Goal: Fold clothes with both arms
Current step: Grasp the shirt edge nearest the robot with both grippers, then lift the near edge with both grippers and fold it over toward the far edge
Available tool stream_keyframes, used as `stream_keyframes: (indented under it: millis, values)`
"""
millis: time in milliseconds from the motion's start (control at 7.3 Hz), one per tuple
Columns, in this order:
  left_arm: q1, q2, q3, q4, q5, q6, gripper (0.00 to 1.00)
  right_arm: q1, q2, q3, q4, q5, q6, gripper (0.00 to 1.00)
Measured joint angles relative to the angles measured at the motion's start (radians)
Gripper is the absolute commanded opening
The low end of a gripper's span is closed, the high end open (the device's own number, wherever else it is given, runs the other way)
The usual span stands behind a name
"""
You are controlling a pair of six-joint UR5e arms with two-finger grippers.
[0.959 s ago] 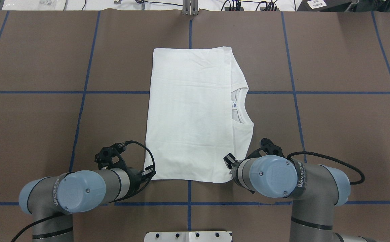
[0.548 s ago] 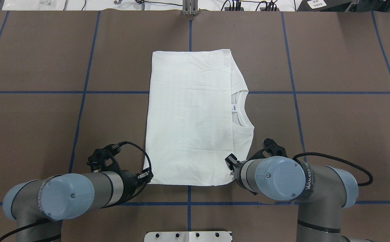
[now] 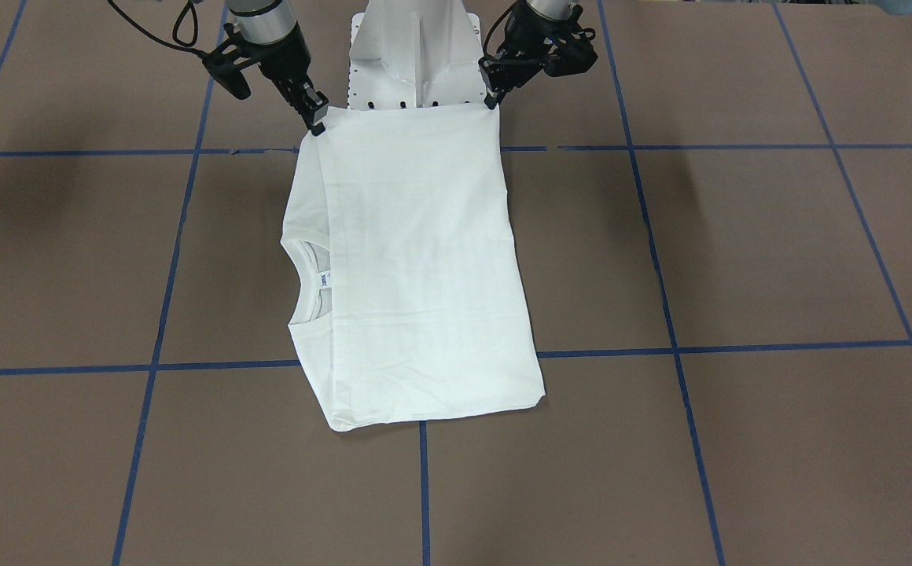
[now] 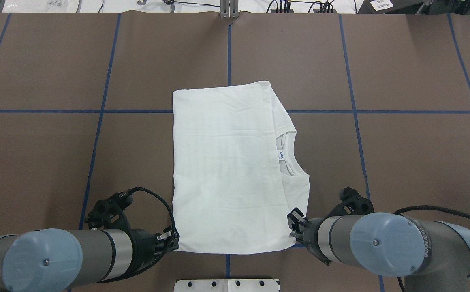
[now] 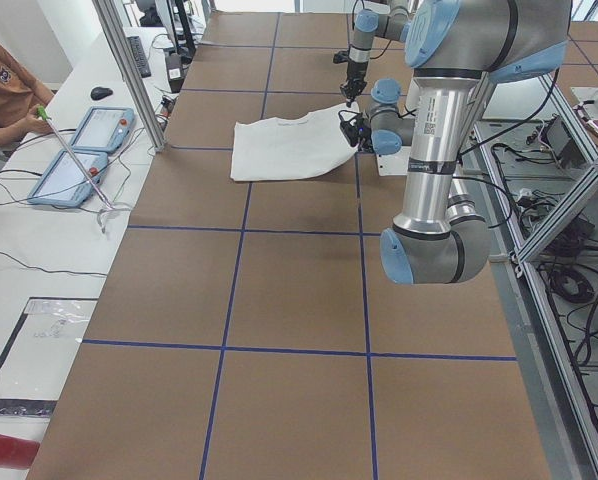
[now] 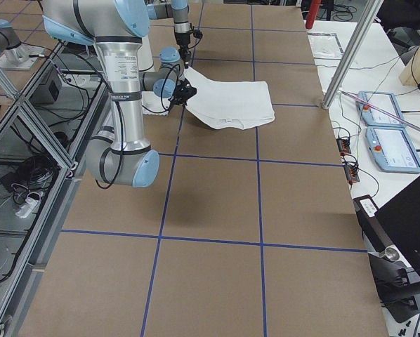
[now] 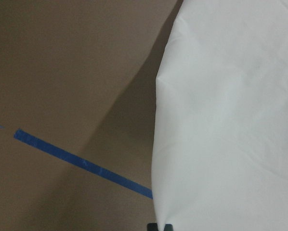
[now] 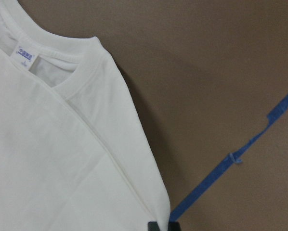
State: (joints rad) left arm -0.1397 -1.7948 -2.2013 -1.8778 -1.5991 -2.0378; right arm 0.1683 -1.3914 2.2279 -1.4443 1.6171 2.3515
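The clothes, one white shirt (image 4: 227,170) folded into a rectangle, lie partly on the brown table, the near edge held up, with the neck opening and small label (image 4: 283,155) at the right edge. My left gripper (image 4: 173,240) is shut on the shirt's near left corner, and my right gripper (image 4: 294,227) is shut on its near right corner. From across the table the shirt (image 3: 409,267) stretches away from the right gripper (image 3: 316,122) and left gripper (image 3: 491,98). The left wrist view shows the cloth edge (image 7: 221,120) above the fingertips (image 7: 160,226). The right wrist view shows the collar (image 8: 81,72) and the held corner.
The white pedestal plate (image 4: 227,284) sits just behind the held edge. Blue tape lines (image 4: 97,142) grid the table. Off the table's far side stand an aluminium post (image 5: 129,70), two tablets (image 5: 79,150), and a seated person (image 5: 4,80).
Both arms have drawn back toward the robot's base, dragging the shirt nearer across the table. Both grippers have stayed shut on its near corners.
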Motion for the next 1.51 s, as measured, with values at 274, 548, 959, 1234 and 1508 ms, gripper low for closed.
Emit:
stream_keyframes:
  millis: [274,548,959,1234,1508]
  values:
    - [0.016,-0.003,-0.013,0.002,-0.004,-0.021,0.00,-0.037,-0.007,0.038,0.000,-0.003,0.039,0.00]
    - [0.011,-0.013,-0.054,0.003,-0.035,-0.018,0.00,-0.003,-0.005,0.073,-0.005,0.011,0.044,0.00]
    - [-0.155,-0.130,0.015,0.015,-0.084,0.146,0.00,0.263,0.051,0.031,-0.009,0.213,-0.046,0.00]
    - [-0.305,-0.229,0.156,0.011,-0.146,0.276,0.00,0.409,0.169,-0.134,-0.008,0.315,-0.144,0.00]
    - [-0.401,-0.268,0.287,-0.040,-0.162,0.361,0.00,0.480,0.259,-0.269,-0.003,0.332,-0.238,0.00]
